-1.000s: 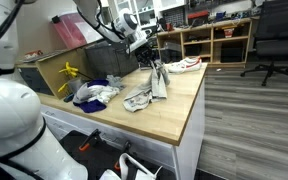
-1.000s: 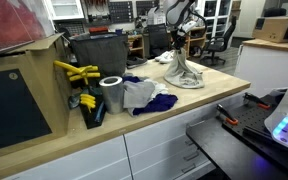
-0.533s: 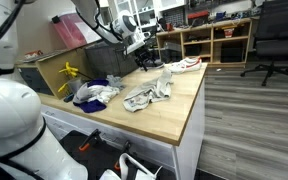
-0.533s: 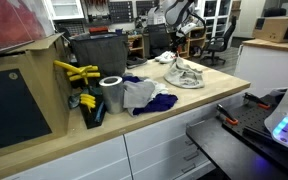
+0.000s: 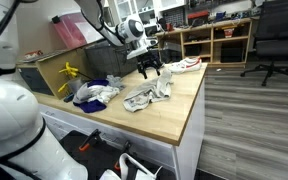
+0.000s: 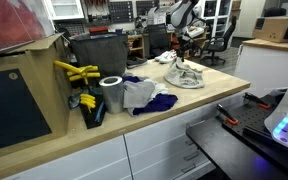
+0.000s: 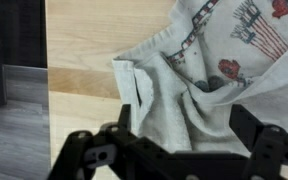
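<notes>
Far left of the table (image 6: 212, 100): yellow clamps (image 6: 72, 72) hooked on a dark box. A silver roll (image 6: 111, 95) stands upright just beside them. Next along is a loose heap of white and blue cloths (image 6: 144, 97), close against the roll, with a dark bin (image 6: 96, 52) behind it.

Further right, well apart from the heap, the grey printed cloth (image 6: 187, 76) lies crumpled on the bare wood near the table's far end. It shows in both exterior views, bunched up and not spread flat (image 5: 149, 96). Right of it, at the table edge, there's a white and red item (image 5: 187, 64), too small to name.

The gripper (image 6: 187, 58) hangs straight over the grey cloth, pointing down. Its jaws are spread wide with nothing between them. They sit close above the fabric, and I can see no contact.

In the wrist view, bare wood is on the left. A hemmed corner of the cloth (image 7: 199, 85) points left, with folds piled in the middle and red and dark prints toward the right. The gripper (image 7: 182, 122) has one dark finger on each side of the folds, both clear of them.
</notes>
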You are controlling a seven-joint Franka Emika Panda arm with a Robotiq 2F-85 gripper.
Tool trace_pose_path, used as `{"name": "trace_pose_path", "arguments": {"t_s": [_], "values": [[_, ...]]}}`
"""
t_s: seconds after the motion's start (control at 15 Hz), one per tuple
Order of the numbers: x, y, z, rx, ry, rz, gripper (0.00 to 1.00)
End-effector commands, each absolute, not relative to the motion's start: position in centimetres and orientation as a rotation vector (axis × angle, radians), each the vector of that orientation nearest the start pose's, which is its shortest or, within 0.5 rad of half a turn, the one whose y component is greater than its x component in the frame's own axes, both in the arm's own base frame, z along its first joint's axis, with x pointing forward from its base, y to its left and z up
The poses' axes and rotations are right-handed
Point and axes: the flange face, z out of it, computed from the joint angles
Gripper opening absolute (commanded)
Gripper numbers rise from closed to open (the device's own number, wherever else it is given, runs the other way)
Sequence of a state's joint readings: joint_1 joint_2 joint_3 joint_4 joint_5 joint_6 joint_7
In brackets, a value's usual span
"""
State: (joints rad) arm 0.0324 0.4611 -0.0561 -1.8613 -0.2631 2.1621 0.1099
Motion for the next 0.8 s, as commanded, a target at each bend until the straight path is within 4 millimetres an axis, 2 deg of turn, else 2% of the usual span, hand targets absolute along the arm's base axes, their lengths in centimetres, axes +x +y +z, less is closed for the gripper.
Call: {"name": "trace_pose_path", "arguments": {"t_s": [0.0,0.33,0.73], "values": [[61.2,-4.7,25.5,-3.347,0.019,0.303,1.0],[60.9,-6.9,22.8,-3.319,0.081,0.371,1.0],[61.1,-7.6,19.6,-3.295,0.099,0.421,1.0]]}}
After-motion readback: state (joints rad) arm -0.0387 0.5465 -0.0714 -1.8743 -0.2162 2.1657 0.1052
